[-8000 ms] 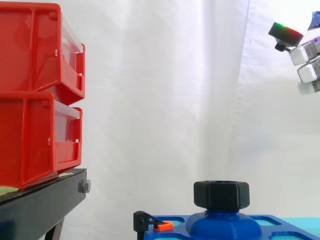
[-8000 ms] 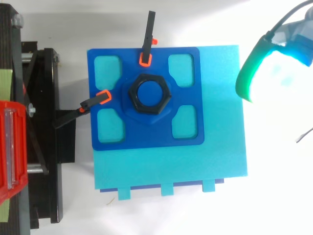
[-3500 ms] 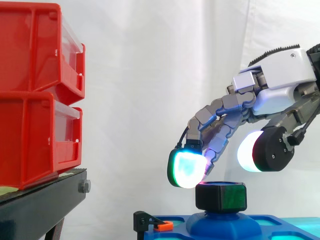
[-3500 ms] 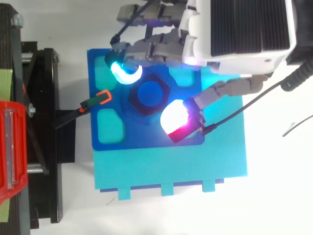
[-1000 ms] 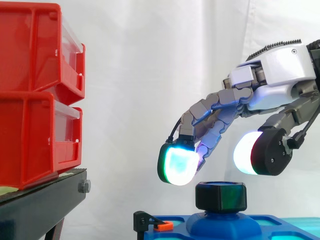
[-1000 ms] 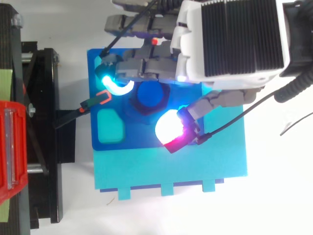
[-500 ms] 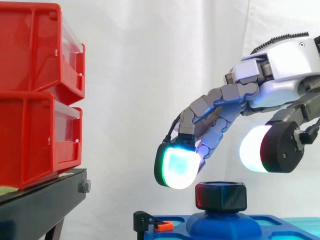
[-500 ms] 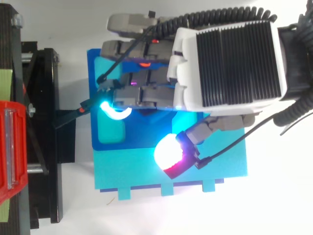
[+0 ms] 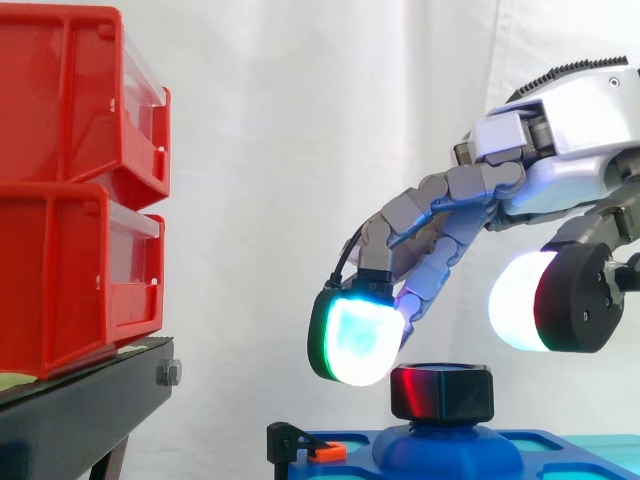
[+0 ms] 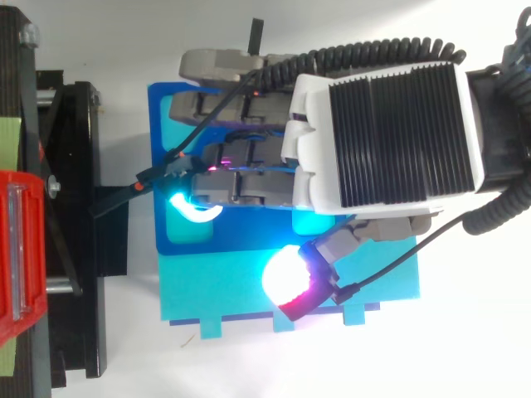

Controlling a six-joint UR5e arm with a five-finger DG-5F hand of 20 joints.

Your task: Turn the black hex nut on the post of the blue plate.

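The black hex nut (image 9: 441, 392) sits on the blue post of the blue plate (image 9: 560, 445), untouched. My hand (image 9: 570, 150) hovers over it with its fingers spread and gently bent. A pad glowing cyan and green (image 9: 350, 340) hangs just left of the nut, at its top level. The thumb's white and red pad (image 9: 545, 300) hangs higher, to the nut's right. Nothing is between them. In the top view my hand (image 10: 390, 137) hides the nut, and the blue plate (image 10: 249, 240) shows at its left and lower edges.
The plate lies on a cyan base (image 10: 216, 290). Two black clamps with orange tips (image 10: 133, 186) (image 10: 255, 33) hold the plate's left and far edges. Stacked red bins (image 9: 70, 190) stand on a black stand (image 9: 80, 410) to the left.
In the top view my hand has slid toward the bottom edge and now covers the nut. In the side view the thumb pad has moved right. The nut looks unmoved.
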